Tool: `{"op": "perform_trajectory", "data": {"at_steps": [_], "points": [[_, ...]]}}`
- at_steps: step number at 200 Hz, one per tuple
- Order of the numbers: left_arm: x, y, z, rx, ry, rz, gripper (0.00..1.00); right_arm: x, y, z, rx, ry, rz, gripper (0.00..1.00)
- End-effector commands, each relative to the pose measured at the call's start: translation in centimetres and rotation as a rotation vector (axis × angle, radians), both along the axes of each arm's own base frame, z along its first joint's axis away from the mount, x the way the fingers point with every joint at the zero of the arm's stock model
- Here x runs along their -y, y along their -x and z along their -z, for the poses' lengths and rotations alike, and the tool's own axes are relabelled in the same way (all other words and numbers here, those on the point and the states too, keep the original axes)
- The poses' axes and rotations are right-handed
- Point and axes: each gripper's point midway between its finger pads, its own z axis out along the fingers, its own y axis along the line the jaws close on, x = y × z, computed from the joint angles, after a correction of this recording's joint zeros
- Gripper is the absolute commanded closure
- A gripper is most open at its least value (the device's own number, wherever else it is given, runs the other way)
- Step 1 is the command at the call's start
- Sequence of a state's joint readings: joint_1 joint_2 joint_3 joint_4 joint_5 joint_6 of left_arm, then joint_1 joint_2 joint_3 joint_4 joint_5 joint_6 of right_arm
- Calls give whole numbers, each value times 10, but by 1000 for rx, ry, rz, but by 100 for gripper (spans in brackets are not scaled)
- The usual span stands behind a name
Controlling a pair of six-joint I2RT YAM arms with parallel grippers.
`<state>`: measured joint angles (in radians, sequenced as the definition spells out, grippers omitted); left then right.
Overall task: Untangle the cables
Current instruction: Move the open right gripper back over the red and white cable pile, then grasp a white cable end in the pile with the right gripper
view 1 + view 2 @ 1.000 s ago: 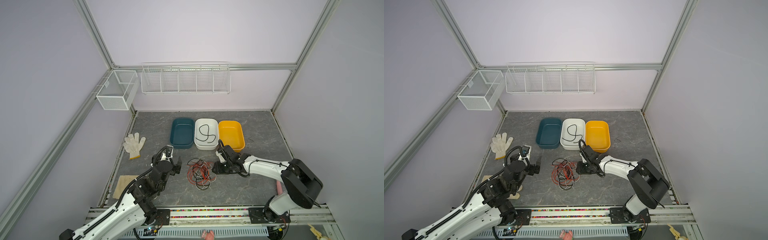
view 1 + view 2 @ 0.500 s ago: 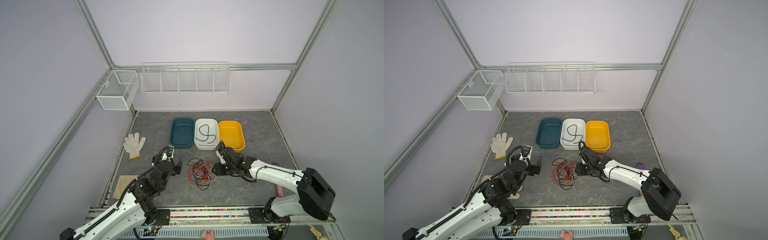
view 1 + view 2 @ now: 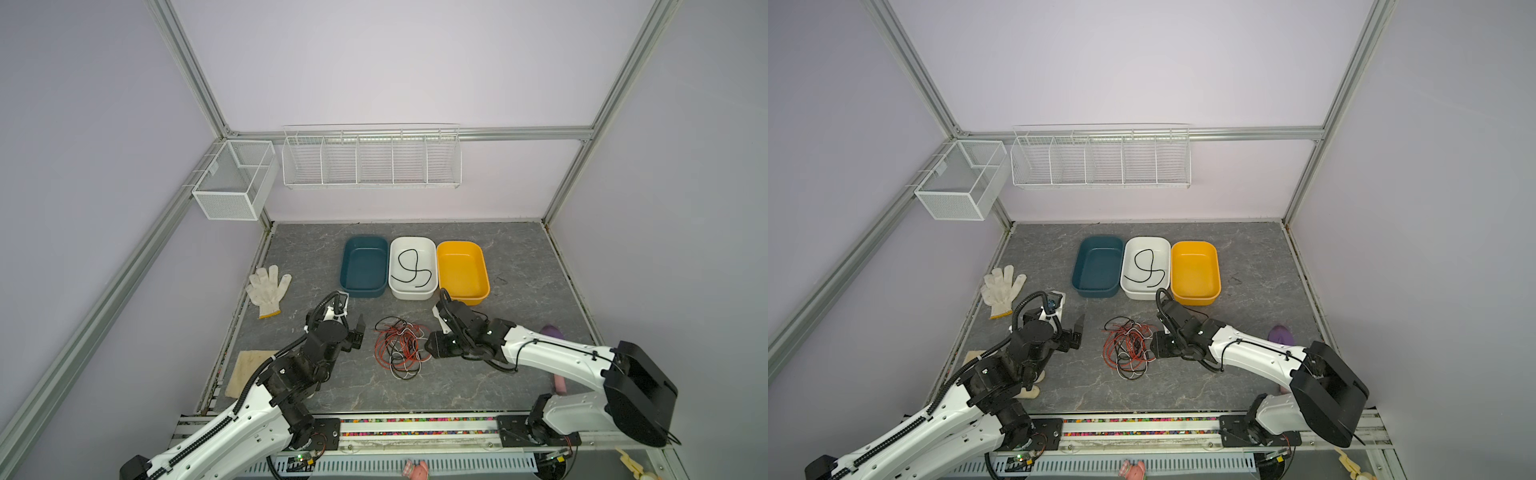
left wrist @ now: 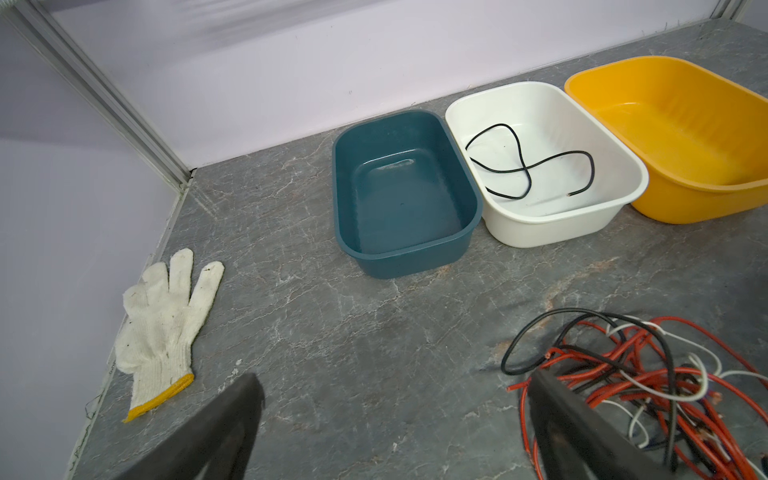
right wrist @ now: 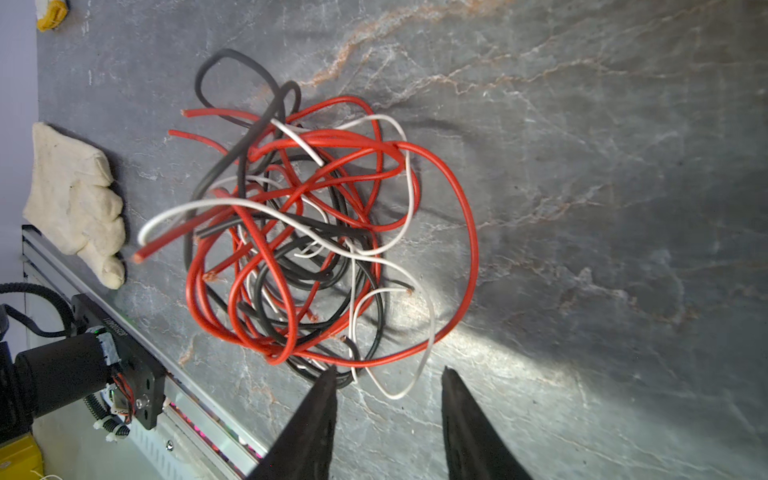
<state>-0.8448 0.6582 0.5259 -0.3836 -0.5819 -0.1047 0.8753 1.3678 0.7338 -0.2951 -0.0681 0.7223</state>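
Observation:
The cables (image 3: pixel 399 347) lie on the grey table as one tangle of red-orange, black and white strands, seen in both top views (image 3: pixel 1128 347). A single black cable (image 3: pixel 411 268) lies curled in the white bin (image 3: pixel 413 294). My left gripper (image 4: pixel 395 378) hovers open just left of the tangle, with only bare table between its fingers. My right gripper (image 5: pixel 388 372) is open at the tangle's right edge (image 3: pixel 430 345). A white cable loop (image 5: pixel 395 392) lies on the table between its fingertips, unclamped.
A teal bin (image 3: pixel 362 291) and a yellow bin (image 3: pixel 465 296) flank the white one at the back. A white glove (image 3: pixel 266 286) and a beige glove (image 3: pixel 249 370) lie at the left. A purple object (image 3: pixel 550 331) sits behind the right arm. Wire baskets (image 3: pixel 370 160) hang on the wall.
The right arm's elbow has swung toward the front right. Its gripper has edged slightly toward the front along the tangle's right edge. The left arm has not moved.

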Motion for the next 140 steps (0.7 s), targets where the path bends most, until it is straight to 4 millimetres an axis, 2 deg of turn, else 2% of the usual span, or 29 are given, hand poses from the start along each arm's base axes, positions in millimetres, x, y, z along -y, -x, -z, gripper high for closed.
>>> {"op": "perform_trajectory", "data": {"at_steps": [1,32,78,119,140], "points": [[3,1,-13,9,28,6,1,1,1,10,-13,13,23,57],[5,1,-10,0,24,17,1,-5,1,17,-29,-6,16,58],[10,2,-8,-13,20,42,1,-7,0,26,-40,5,15,68],[14,4,-7,-19,20,70,1,-9,-2,25,-28,-2,11,77],[14,4,-7,-19,19,73,1,-11,-4,17,-7,-18,0,79]]}}
